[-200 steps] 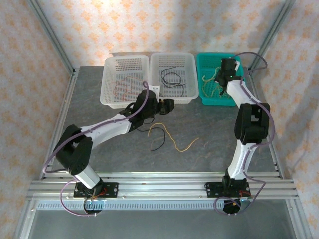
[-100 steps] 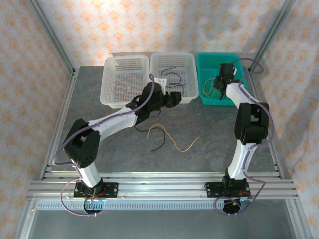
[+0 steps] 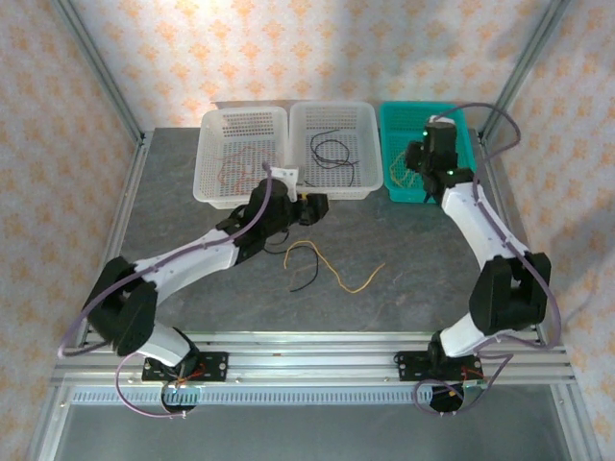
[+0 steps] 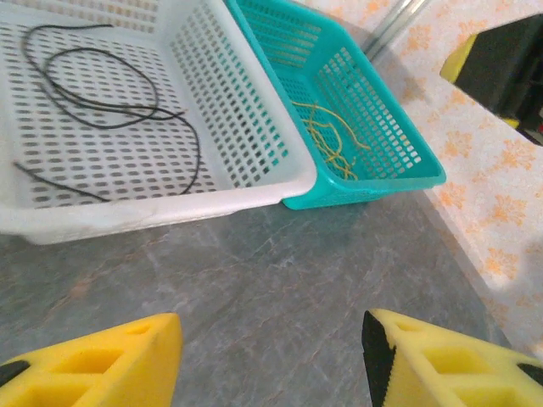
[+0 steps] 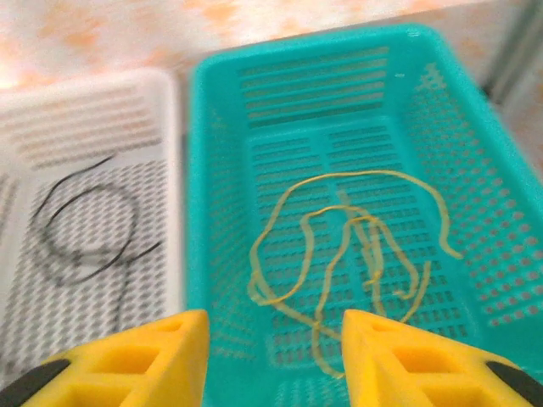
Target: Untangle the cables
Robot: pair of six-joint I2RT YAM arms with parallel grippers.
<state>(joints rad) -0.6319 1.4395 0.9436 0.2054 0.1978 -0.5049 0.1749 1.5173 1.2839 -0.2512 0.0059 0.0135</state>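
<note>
A yellow cable point(image 3: 348, 279) and a black cable point(image 3: 299, 275) lie crossed on the grey table. My left gripper point(image 3: 313, 206) hovers just beyond them, near the white baskets; it is open point(image 4: 271, 356) over bare tabletop with nothing between its fingers. My right gripper point(image 3: 420, 159) hangs over the teal basket point(image 3: 452, 120), open point(image 5: 276, 348) and empty, above loose yellow cables point(image 5: 339, 246). The middle white basket point(image 3: 370, 120) holds a black cable point(image 3: 332, 152). A reddish-brown cable point(image 3: 233, 170) lies in the left white basket point(image 3: 207, 125).
The three baskets stand in a row at the back of the table. Metal frame posts point(image 3: 101, 82) rise at both back corners. A rail point(image 3: 317, 360) runs along the near edge. In the left wrist view, the white basket's wall point(image 4: 280, 182) abuts the teal basket point(image 4: 399, 165).
The right gripper's jaws have parted over the teal basket, and that arm's elbow has swung out to the right. The left arm reached toward the middle basket, then drew back.
</note>
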